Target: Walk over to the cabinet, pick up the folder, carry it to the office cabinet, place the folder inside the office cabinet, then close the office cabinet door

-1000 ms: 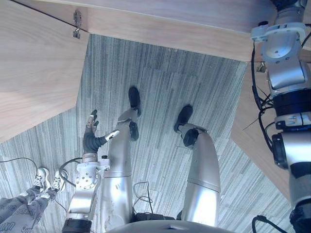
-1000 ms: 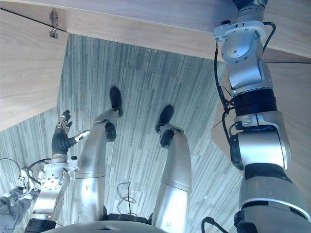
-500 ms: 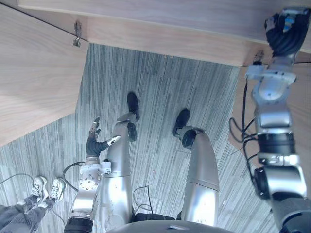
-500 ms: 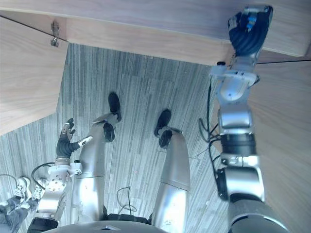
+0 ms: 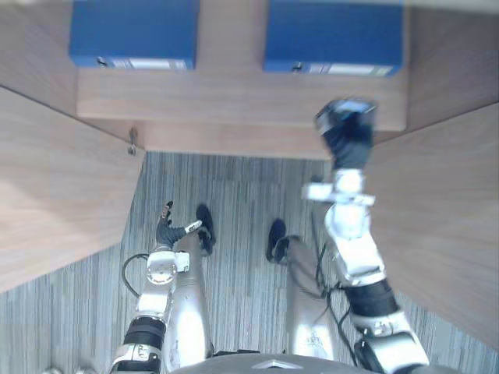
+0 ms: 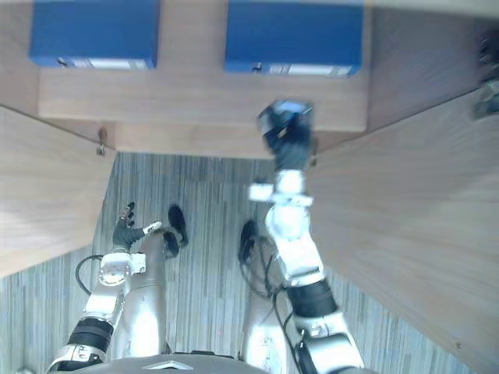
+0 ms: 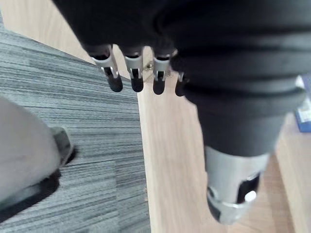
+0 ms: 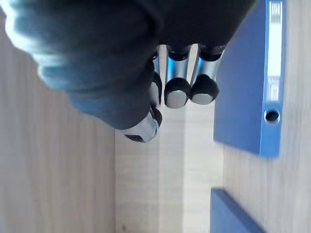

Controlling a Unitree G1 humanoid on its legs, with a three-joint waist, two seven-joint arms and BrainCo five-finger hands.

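Top edge slices through left folder (image 5: 132,33) and right folder (image 5: 334,35), their spine labels (image 5: 337,68) just a blur. The left door (image 5: 54,202) and right door (image 5: 444,218) run off the sides; hinge (image 5: 132,143) too small to tell.

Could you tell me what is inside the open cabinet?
A left blue folder and a right blue folder lie apart on its shelf; anything beneath them is covered.

Grey striped carpet (image 5: 234,195) lies under the left hand (image 5: 166,231), and the left door (image 5: 54,195) stands open beside it. Just past the right hand (image 5: 347,136) runs a pale wood shelf (image 5: 234,101); the right door (image 5: 444,218), also pale wood, flanks that hand.
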